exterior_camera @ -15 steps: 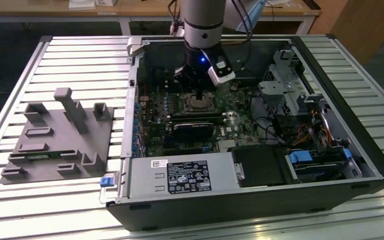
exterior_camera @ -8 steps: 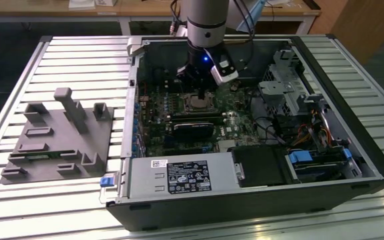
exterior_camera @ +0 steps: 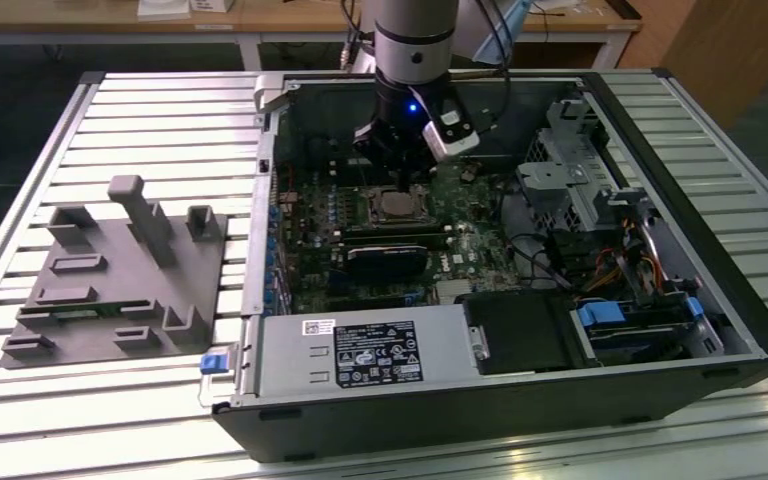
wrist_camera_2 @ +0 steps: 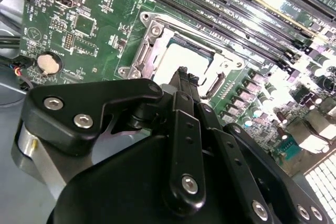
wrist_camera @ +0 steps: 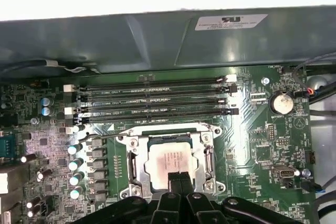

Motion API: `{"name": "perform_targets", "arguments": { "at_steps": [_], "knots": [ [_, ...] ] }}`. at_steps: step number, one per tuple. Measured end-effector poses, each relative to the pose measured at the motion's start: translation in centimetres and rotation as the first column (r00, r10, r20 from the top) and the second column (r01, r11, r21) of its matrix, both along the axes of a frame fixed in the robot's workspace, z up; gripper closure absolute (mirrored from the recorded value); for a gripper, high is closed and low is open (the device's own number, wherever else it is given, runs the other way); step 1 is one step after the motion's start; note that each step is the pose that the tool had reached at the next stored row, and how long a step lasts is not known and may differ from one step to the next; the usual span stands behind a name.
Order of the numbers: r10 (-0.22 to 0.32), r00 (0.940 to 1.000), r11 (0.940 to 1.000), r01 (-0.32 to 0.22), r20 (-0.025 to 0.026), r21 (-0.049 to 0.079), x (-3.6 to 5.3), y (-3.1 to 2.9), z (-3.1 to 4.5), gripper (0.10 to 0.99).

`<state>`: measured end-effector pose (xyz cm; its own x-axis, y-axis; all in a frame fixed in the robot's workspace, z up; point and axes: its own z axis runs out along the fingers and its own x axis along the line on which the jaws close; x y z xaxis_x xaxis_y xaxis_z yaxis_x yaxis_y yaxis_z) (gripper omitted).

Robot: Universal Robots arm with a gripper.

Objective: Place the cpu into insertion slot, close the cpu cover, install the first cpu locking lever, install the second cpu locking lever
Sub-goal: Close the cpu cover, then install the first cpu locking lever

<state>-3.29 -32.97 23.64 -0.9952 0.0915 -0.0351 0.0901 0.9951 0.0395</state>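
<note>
A slatted metal table is seen carrying an open computer case, with wooden benches behind it. In the exterior view a grey moulded fixture is laid on the slats at nine o'clock from the case. The arm is set over the case at twelve o'clock, and the gripper is held just above the green motherboard. A labelled power supply is mounted at six o'clock from the gripper.

In the first wrist view the cpu is seated in the insertion slot, and its pale metal top is framed by the window of the cpu cover, which is laid flat around it. The black fingers are pressed together with nothing gripped between them, and their tips are placed directly over the near edge of the cpu. Whether contact is made cannot be told. Four long memory slots are ranged just beyond the cover, and a coin battery is fitted well apart from it.
</note>
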Motion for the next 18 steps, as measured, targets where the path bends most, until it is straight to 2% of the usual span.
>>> {"name": "perform_targets", "arguments": {
  "at_steps": [11, 18],
  "knots": [
    [0.000, 1.0000, 1.0000, 0.000, 0.0000, -0.001, -0.03, 0.00, 0.00, 0.980],
    [0.000, 1.0000, 1.0000, 0.000, 0.0000, 0.000, -0.53, 0.00, 0.00, 0.980]
  ]
}}
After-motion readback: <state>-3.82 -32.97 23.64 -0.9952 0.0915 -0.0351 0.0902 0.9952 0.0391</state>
